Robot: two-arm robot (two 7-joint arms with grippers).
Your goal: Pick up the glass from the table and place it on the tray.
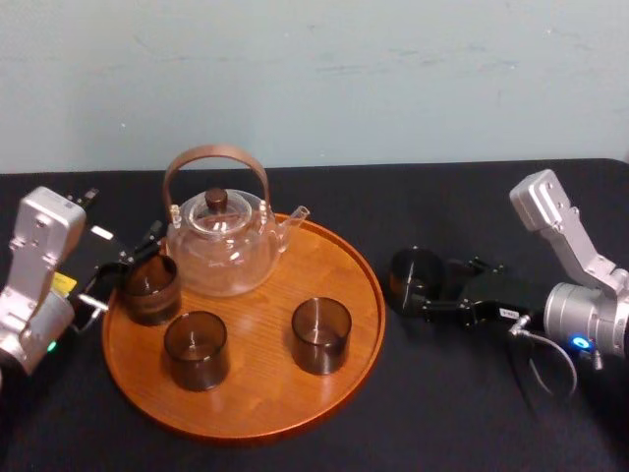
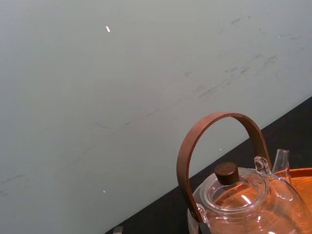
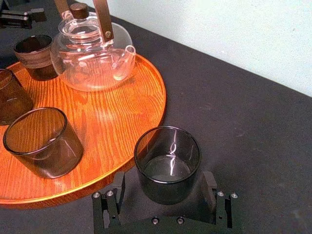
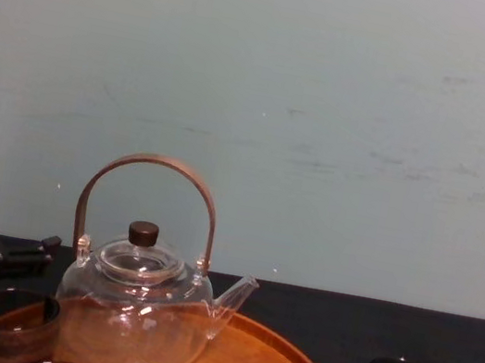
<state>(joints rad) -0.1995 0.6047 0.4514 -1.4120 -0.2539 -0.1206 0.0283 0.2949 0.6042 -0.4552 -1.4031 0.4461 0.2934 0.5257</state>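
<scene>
One glass point(image 3: 167, 163) is standing on the table point(image 3: 243, 122) beside the tray point(image 3: 122, 117), the right gripper point(image 3: 163, 181) straddling it unclenched; a low lift is risking catching the tray's lip. The left gripper point(image 1: 123, 261) is idling across the tray.
</scene>
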